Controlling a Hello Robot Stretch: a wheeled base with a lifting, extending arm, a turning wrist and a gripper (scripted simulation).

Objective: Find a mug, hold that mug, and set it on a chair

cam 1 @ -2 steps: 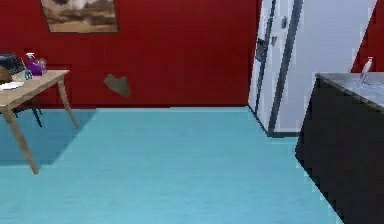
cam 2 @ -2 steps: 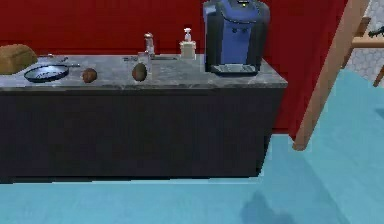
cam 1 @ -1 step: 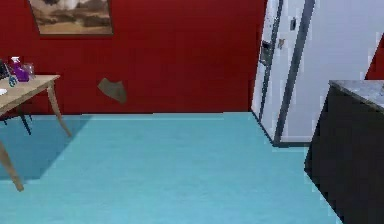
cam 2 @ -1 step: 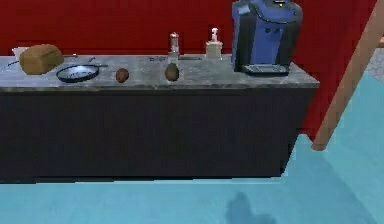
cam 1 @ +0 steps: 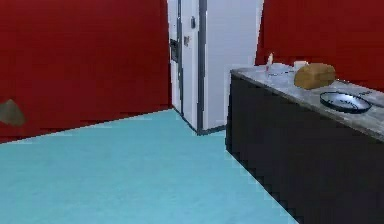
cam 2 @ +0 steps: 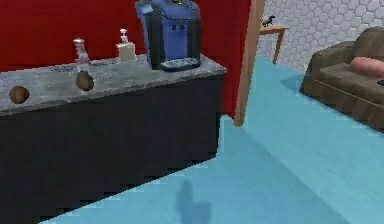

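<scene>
A grey-topped counter (cam 2: 120, 75) stands against the red wall (cam 2: 50, 25) on teal floor (cam 2: 290, 165), a blue coffee machine (cam 2: 172, 34) at one end. I cannot tell the tool's state or the mug's place.

Home kitchen: fridge (cam 1: 200, 60), stone-topped counter (cam 2: 130, 75), coffee machine (cam 2: 170, 35); sofa (cam 2: 345, 75) in adjoining room.

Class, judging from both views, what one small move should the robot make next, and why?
Probably drive forward along the dark, grey-topped counter: the small pale thing beside the brown bread loaf is too small to name and might be the mug.
</scene>
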